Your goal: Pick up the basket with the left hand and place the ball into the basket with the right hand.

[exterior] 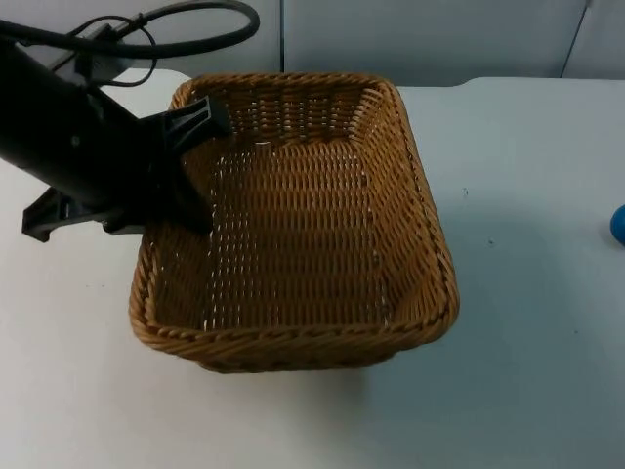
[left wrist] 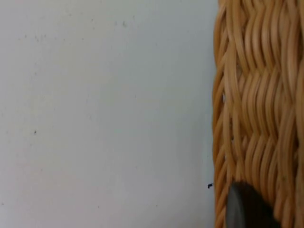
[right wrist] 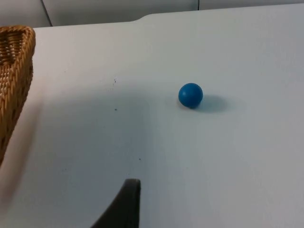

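basket gripped at its left rim, ball lying apart on the bench

item 1, wicker basket (exterior: 303, 234): a rectangular brown woven basket is sitting in the middle of the white bench (exterior: 527, 371) in the top view, its inside holding nothing. whether its base is touching the bench or is raised just off it cannot be told. in the left wrist view its woven wall (left wrist: 256, 104) is running alongside bare bench, and in the right wrist view one corner of its rim (right wrist: 14, 61) is showing.

item 2, left end effector (exterior: 190, 166): the left arm is reaching in from the upper left and its end effector is pinching the basket's left wall, one finger lying inside the basket and the other part staying outside the rim. in the left wrist view a black fingertip (left wrist: 244, 209) is pressing against the weave.

item 3, blue ball (right wrist: 190, 95): a small blue ball is resting on the bench, well apart from the basket on its right side; in the top view its edge (exterior: 618, 225) is showing at the far right.

item 4, right end effector: it is hovering over the bench near the ball without touching it, one black fingertip (right wrist: 124, 204) showing in the right wrist view; whether it is spread or pressed together cannot be told.
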`<act>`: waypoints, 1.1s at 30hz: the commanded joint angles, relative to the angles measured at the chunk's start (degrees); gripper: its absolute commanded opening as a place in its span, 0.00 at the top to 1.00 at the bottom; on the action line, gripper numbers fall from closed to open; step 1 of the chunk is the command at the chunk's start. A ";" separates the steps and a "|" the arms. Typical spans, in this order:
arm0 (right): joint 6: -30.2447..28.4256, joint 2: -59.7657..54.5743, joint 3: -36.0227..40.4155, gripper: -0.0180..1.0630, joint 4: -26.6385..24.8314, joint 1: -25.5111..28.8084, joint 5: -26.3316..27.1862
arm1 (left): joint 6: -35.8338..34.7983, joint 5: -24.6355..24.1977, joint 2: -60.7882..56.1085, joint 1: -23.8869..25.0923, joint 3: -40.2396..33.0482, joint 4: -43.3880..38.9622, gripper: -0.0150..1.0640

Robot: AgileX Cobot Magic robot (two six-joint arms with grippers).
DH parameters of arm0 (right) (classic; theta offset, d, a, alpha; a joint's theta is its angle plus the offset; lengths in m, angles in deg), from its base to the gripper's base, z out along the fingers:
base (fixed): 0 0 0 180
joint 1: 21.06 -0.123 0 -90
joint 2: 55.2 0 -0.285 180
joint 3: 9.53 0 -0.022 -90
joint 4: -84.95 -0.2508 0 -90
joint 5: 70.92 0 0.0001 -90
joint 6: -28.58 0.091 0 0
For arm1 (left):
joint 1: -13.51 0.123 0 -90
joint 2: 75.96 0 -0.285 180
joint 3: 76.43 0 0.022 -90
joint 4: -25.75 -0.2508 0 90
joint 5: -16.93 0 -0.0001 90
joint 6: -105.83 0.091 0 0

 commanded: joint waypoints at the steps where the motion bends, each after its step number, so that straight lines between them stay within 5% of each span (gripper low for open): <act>1: -0.18 0.21 0.34 0.02 -0.19 0.25 0.31 | 1.29 -0.41 -3.20 0.28 -2.18 0.90 0.99; 18: 1.45 -0.34 -2.34 0.14 3.36 0.25 1.83 | 0.92 -2.01 -7.84 0.37 -6.16 -0.45 0.99; 24: 2.03 -12.18 -7.44 0.13 8.08 0.25 2.83 | 1.04 -2.13 -7.84 0.37 -6.16 -0.44 0.99; 33: 0.86 -38.41 -16.00 0.13 7.72 0.25 11.68 | 1.29 -2.22 -7.84 0.37 -6.16 -0.83 0.99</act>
